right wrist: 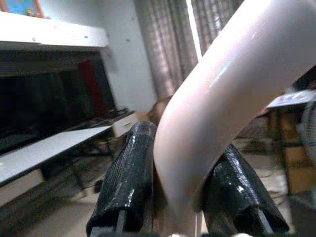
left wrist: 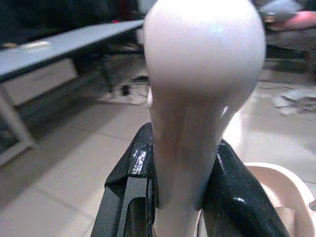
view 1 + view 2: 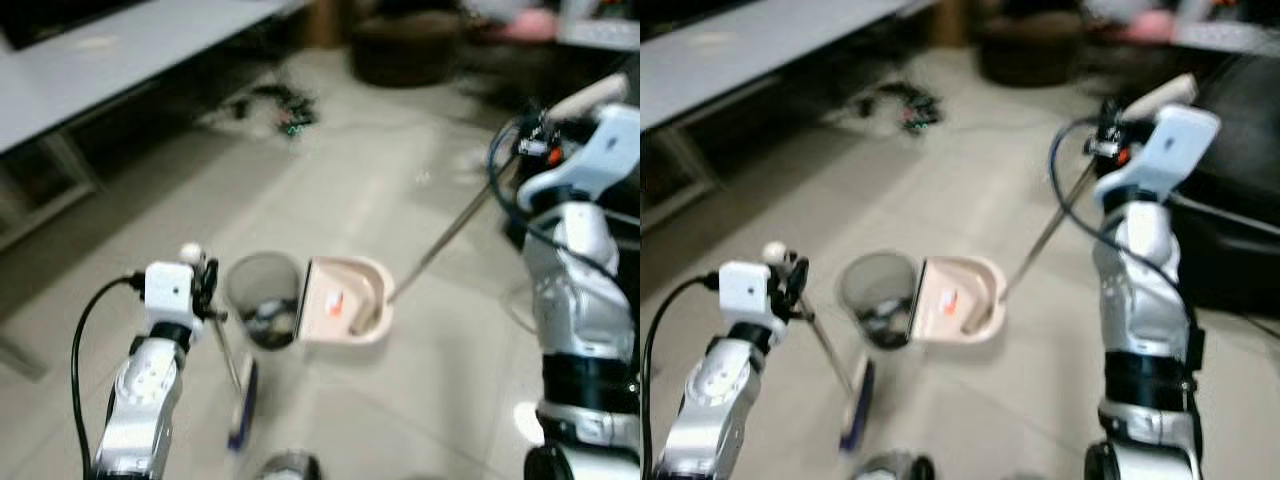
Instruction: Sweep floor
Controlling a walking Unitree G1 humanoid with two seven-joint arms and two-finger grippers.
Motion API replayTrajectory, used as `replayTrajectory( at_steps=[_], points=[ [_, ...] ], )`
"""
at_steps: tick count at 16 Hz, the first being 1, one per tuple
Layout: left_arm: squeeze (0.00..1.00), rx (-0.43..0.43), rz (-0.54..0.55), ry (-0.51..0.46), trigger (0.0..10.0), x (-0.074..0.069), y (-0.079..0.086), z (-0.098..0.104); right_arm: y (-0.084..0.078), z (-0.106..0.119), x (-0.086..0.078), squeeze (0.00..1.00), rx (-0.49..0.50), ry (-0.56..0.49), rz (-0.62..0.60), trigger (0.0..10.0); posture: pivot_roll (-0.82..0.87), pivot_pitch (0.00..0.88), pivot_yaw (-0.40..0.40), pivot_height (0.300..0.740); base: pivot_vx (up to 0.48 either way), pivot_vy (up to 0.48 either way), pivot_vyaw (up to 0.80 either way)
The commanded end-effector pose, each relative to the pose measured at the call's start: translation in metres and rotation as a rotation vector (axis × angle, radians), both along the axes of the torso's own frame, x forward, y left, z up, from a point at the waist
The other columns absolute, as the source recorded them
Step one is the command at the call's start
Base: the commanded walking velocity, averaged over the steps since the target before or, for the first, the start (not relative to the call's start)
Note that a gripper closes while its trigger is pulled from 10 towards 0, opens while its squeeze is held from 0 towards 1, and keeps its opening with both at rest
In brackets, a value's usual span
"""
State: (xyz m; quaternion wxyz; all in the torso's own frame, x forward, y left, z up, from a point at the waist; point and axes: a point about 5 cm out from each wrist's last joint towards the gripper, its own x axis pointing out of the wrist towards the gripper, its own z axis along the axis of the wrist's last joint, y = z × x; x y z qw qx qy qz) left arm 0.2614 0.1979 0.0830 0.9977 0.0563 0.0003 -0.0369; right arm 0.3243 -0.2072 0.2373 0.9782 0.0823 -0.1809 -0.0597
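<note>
My left gripper (image 3: pixel 205 282) is shut on the broom handle (image 2: pixel 197 98), just below its pale pink rounded top. The thin shaft runs down to the blue broom head (image 3: pixel 240 405) on the tiled floor. My right gripper (image 3: pixel 530 135) is raised at the right and shut on the curved pale grip (image 1: pixel 212 113) of the dustpan's long metal rod (image 3: pixel 450 230). The pale pink dustpan (image 3: pixel 345 300) is tipped on its side, its open mouth against the rim of a grey round bin (image 3: pixel 262 290). Dark debris lies inside the bin.
A grey table (image 3: pixel 120 50) runs along the back left with a white frame leg (image 3: pixel 70 160). A tangle of cables (image 3: pixel 285 105) lies on the floor beyond the bin. Dark furniture (image 3: pixel 400 50) stands at the back and right. Open tiles lie between.
</note>
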Motion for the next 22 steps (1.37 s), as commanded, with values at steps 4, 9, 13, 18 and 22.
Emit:
replayTrajectory(
  at_steps=[4, 9, 13, 18, 22],
  points=[
    [0.00, 0.064, 0.011, -0.042, 10.0, 0.007, 0.003, 0.011, -0.003, 0.028, 0.005, 0.00, 0.020, -0.075, -0.014, 10.0, -0.02, 0.000, 0.093, 0.740, 0.296, 0.000, 0.80],
    [0.00, 0.043, 0.008, -0.052, 10.0, 0.015, -0.003, 0.013, -0.005, 0.038, 0.011, 0.00, -0.004, -0.107, -0.058, 10.0, -0.02, 0.000, 0.091, 0.740, 0.333, 0.000, 0.16],
    [0.00, 0.035, 0.004, -0.048, 10.0, 0.015, -0.005, 0.011, -0.002, 0.038, 0.011, 0.00, 0.002, -0.109, -0.039, 10.0, -0.02, 0.000, 0.086, 0.740, 0.336, 0.000, 0.00],
    [0.00, 0.036, 0.008, -0.046, 10.0, 0.016, -0.003, 0.009, -0.003, 0.035, 0.013, 0.00, -0.015, -0.091, -0.059, 10.0, -0.02, 0.003, 0.087, 0.740, 0.337, 0.000, 0.27],
    [0.00, 0.036, 0.005, -0.043, 10.0, 0.017, -0.004, 0.008, -0.007, 0.035, 0.013, 0.00, -0.007, -0.087, -0.079, 10.0, -0.03, 0.005, 0.087, 0.740, 0.337, 0.000, 0.20]
  ],
)
